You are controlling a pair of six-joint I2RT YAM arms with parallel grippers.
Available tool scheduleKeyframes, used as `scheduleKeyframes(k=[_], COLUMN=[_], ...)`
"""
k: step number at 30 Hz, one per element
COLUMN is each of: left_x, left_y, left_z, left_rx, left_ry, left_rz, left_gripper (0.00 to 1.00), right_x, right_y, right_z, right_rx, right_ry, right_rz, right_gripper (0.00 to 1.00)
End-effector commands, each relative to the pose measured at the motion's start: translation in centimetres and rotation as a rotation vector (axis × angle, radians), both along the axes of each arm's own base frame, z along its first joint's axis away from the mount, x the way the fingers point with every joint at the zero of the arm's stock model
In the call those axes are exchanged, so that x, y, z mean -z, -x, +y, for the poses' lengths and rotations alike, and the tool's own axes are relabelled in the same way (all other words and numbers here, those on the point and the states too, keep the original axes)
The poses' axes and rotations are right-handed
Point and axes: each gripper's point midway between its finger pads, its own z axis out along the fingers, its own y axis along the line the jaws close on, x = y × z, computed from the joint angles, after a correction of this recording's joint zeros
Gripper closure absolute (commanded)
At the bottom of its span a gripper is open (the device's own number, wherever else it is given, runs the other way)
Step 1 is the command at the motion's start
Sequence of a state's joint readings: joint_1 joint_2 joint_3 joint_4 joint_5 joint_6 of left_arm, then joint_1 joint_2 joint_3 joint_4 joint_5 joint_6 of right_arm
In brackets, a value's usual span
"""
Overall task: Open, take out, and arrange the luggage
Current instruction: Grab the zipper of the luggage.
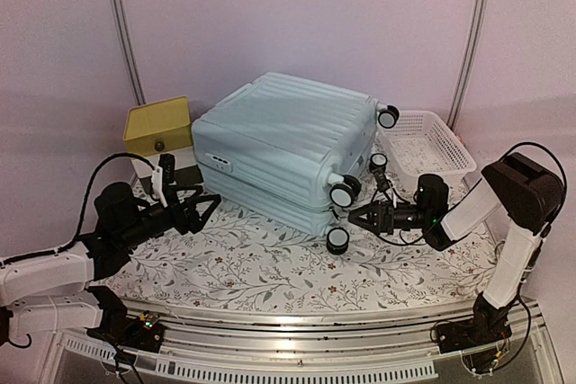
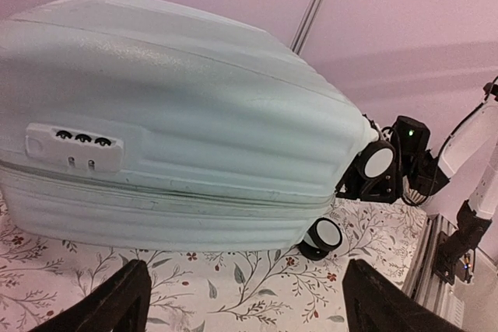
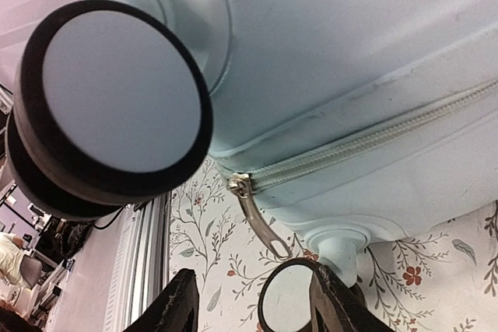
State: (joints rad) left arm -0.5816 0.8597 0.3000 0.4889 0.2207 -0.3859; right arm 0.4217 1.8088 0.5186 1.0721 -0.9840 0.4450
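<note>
Top external view: we find the luggage (image 1: 283, 146) lying flat and closed on the flower-patterned bench (image 1: 270, 267). Its caster wheels (image 1: 342, 193) face the right arm and its lock side faces the left arm. A yellow-topped drawer box (image 1: 157, 128) stands just beside the far left corner of the shell. A white lattice basket (image 1: 427, 150) sits to the right of the shell, near the far wheel.

The left tool (image 1: 209, 207) hangs level with the upper half of the shell, near the lock side and apart from it. In the left wrist view we read both fingers (image 2: 117, 301) as spread wide, with nothing between them. The lock panel (image 2: 76, 148) lies above the closed seam that runs along the side.

The right tool (image 1: 354, 218) sits at the wheel end, between the two near wheels. In the right wrist view its fingers (image 3: 180, 305) stand apart and hold nothing. The zipper (image 3: 373, 145) is closed, and the metal zipper pull (image 3: 261, 219) hangs from it just above the gap between the fingers. We cannot tell whether the pull touches either finger. One wheel fills the upper left of this view; a second shows behind the finger gap.
</note>
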Motion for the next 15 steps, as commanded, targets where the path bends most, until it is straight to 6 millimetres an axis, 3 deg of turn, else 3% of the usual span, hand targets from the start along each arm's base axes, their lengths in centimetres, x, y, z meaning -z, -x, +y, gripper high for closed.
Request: scheduleKeyframes(k=[1,15], left_x=[0.0,-0.2], left_y=[0.1,-0.2], left_z=[-0.2,-0.2], left_rx=[0.006,-0.006], left_ry=[0.000,-0.008], left_rz=[-0.004,-0.005], left_gripper=[0.12,0.12], right_x=[0.3,0.7], right_y=[-0.6,-0.9], right_z=[0.3,2.5], right_rx=[-0.048,-0.136], right_ry=[-0.015,-0.056], right_rz=[-0.017,-0.012], right_gripper=[0.49,0.48])
